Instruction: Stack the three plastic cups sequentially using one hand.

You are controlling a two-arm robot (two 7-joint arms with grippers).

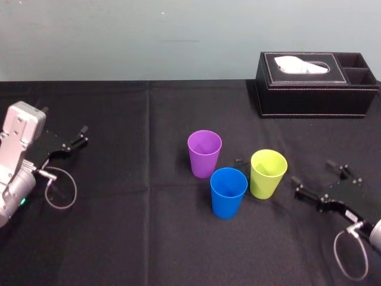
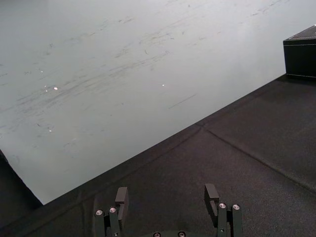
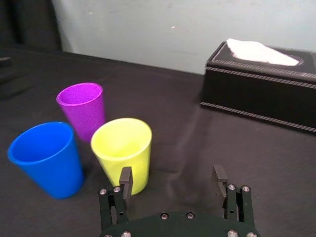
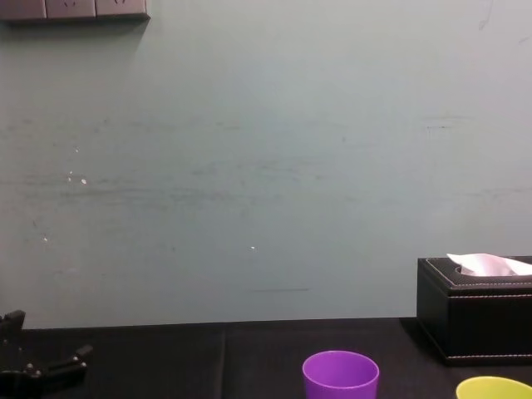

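Open right hand (image 1: 312, 173), at four o'clock of the tapered yellow-green plastic cup (image 1: 268, 173), should straddle its rim wall squarely before closing; open left hand (image 1: 82, 135) idles at nine o'clock.

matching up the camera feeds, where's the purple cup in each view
head view: purple cup at centre, just behind the blue cup.
left wrist view: not in it.
right wrist view: the cup stands beyond the blue cup and the yellow-green cup.
chest view: the cup at the bottom edge, right of centre.
shared landmark: the black tissue box.
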